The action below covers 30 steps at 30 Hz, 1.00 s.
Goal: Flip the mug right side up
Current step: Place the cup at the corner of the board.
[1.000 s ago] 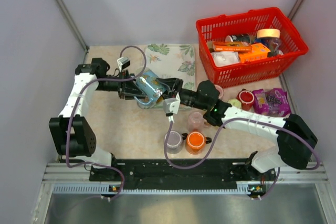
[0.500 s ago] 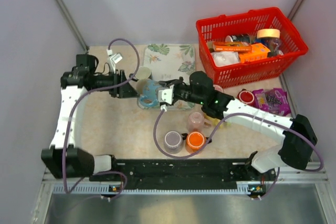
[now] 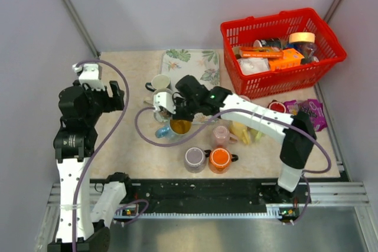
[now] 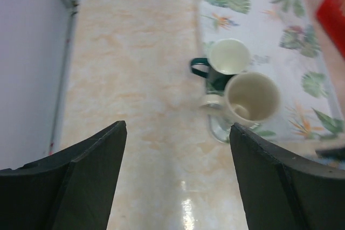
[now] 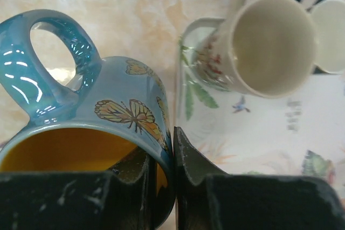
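Observation:
The mug is glossy blue with butterflies and a yellow inside. In the top view its yellow mouth faces up, just in front of the floral tray. My right gripper is shut on the mug's rim. In the right wrist view one finger sits inside the mug and the other outside its wall, at the right gripper; the handle points away to the upper left. My left gripper is open and empty at the far left, well apart from the mug. In the left wrist view the left gripper frames bare table.
A cream mug and a white mug with a green handle stand at the tray's left edge, close to the right gripper. Grey, orange and pink cups stand nearer. A red basket fills the back right.
The left gripper let go of the mug, opened wide and drew back to the left. The right gripper closed on the rim and turned the mug mouth up, moving it nearer.

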Tool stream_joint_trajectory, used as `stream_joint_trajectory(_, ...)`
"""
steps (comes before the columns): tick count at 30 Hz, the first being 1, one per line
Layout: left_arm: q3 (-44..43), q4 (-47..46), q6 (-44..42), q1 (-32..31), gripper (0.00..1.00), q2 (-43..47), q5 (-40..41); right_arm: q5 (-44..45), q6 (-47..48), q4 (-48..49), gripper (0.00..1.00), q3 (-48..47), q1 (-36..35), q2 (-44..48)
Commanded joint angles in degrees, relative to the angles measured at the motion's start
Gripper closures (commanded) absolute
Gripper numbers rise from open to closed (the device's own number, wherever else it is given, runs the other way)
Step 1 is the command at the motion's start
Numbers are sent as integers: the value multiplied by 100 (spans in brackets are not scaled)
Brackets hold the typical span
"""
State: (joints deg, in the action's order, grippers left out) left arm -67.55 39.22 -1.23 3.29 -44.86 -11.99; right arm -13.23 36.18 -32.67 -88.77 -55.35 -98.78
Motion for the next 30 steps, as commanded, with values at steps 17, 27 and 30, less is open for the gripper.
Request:
stream_joint_trajectory(17, -215, -213, 176, 190, 15, 812, 1990, 699, -1483, -1374, 100, -2188, -652, -2286)
stream_joint_trajectory(27, -776, -74, -622, 181, 12, 751, -633, -11, -1131, -1646, 46, -2347, -530, -1672)
stream_joint_trajectory(30, -1364, 619, -1035, 190, 12, 462, -2136, -345, -1149, -1655, 42, -2198, -319, -1180)
